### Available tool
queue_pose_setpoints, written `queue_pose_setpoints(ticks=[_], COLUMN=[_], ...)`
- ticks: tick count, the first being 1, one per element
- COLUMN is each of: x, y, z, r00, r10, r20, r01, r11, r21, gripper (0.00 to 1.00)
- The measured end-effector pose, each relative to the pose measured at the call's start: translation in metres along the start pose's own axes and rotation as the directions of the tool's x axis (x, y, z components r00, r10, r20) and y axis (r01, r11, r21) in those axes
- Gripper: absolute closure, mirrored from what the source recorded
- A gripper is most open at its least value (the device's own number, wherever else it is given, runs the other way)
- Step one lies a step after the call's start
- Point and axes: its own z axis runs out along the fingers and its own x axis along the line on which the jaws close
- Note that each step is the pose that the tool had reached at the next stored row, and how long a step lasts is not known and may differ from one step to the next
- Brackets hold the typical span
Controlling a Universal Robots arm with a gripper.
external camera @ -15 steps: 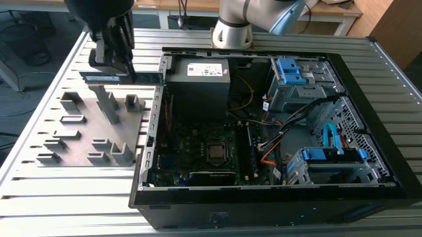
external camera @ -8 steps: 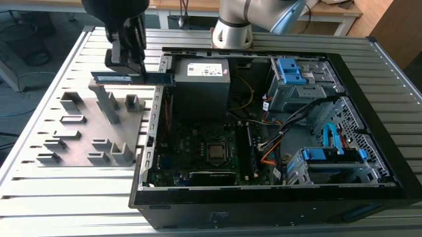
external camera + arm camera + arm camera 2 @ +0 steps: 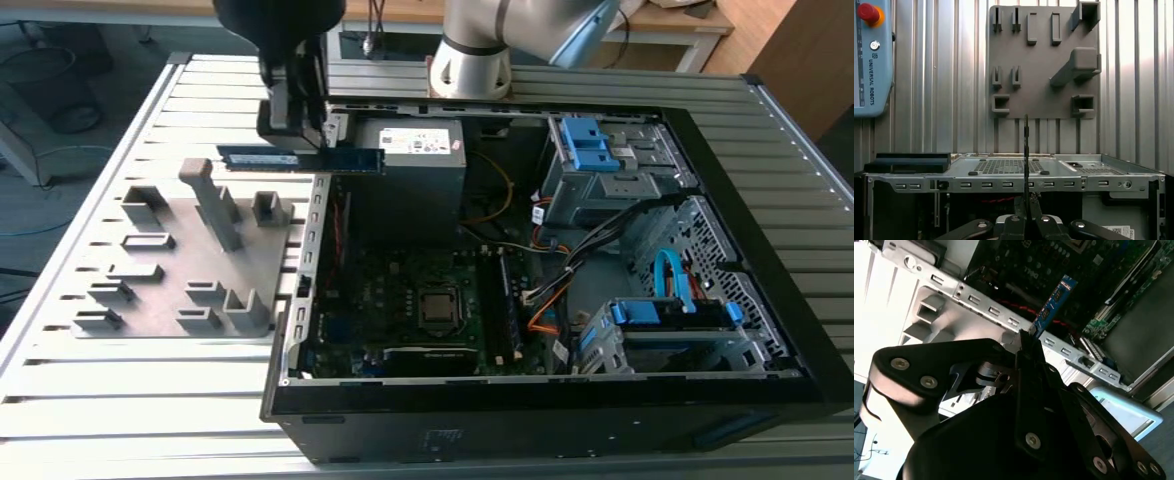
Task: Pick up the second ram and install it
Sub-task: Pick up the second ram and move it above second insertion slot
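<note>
End effector (image 3: 300, 145) is clenched on the second ram (image 3: 350, 160), gripping near mid-length. The fingers hide the stick's middle in the exterior view, and the arm is cut off at the frame's upper edge. The ram hangs in the air over the rim of the open computer case (image 3: 534, 400), between the grey holder block (image 3: 187, 250) and the power supply (image 3: 418, 145). Its long axis is level, running exterior view's left to right. In the first wrist view it is edge-on, a thin dark line (image 3: 1026, 145), so its faces are hidden. Second wrist view: ram (image 3: 1054, 302) pokes out past the fingers (image 3: 1026, 342), which hide its other half.
</note>
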Motion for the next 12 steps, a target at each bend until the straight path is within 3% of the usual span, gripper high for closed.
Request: queue_pose_setpoints(ticks=[12], x=[-0.0004], y=[-0.0311], z=[0.0000], r00=[1.0000], r10=[0.000], r20=[0.0000], r01=[0.000], r11=[1.0000], r21=[-0.0028], gripper=[0.86])
